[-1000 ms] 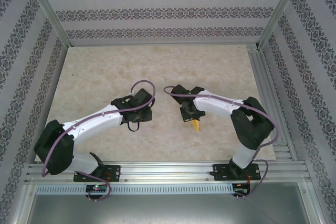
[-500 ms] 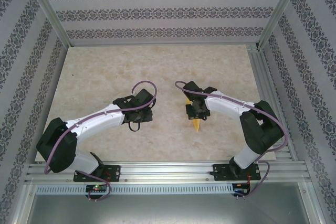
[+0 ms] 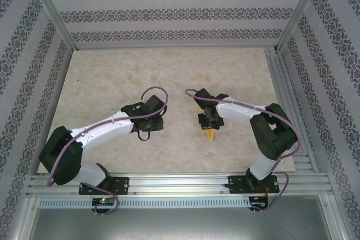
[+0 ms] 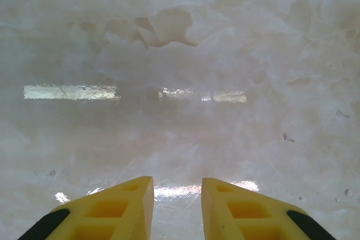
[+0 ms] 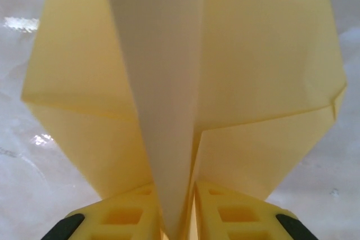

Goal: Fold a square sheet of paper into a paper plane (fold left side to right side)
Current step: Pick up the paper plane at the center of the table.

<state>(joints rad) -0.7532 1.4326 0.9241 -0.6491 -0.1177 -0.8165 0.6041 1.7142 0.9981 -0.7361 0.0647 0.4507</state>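
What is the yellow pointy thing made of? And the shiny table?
The paper plane looks like thin matte paper: sharp creases, light glowing through the flaps. The table seems polished stone or a marble-look sheet: cloudy veins and mirrored lamp reflections; which one, I cannot tell.

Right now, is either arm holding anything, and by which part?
The right fingers flank the paper plane at its centre fold, close against it; whether they clamp it cannot be told. The left fingers stand apart over the table, holding nothing.
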